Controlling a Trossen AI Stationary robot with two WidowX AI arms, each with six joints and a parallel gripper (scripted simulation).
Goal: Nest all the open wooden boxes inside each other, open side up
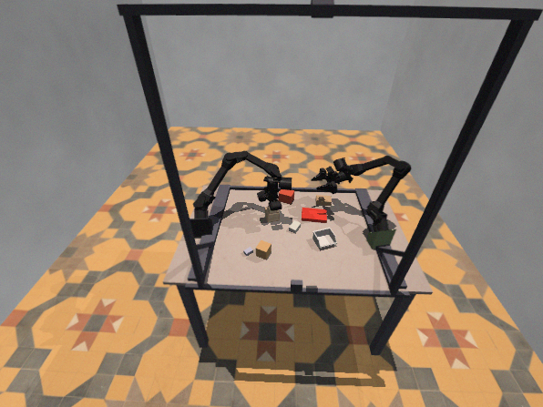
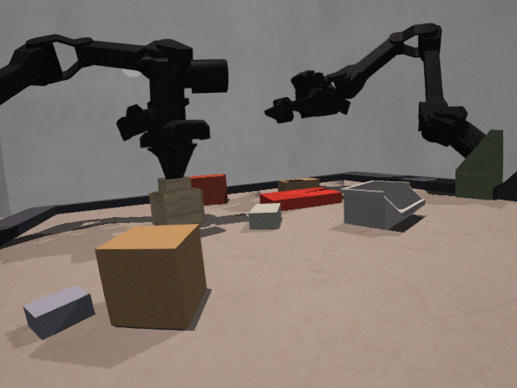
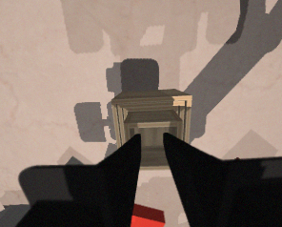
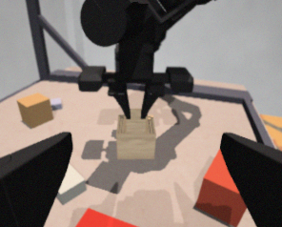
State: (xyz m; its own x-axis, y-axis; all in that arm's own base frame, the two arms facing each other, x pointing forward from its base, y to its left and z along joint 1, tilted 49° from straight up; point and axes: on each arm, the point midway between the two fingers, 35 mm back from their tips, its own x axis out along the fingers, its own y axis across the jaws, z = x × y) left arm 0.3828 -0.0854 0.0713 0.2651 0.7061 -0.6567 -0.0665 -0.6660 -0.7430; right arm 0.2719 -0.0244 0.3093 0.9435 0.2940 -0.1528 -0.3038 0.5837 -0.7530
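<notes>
Nearest, a lavender block and an orange-tan block on the table. Behind, a small pale block. Next, one larger wooden box, grey-brown, visibly grained, upright, open side up. Item within: one smaller wooden box, matching timber, partly inside, upper part proud of the rim; its opening appears to face up, though the fingers partly hide it. Walls of the two run roughly parallel; both look nearly square in plan, so no long axis can be told. Directly above, the left gripper, pointing straight down, fingers slightly parted, gripping the smaller box; exact contact unclear. Beyond, a red block. The right gripper, raised well apart, spread nearly full, holding nothing.
</notes>
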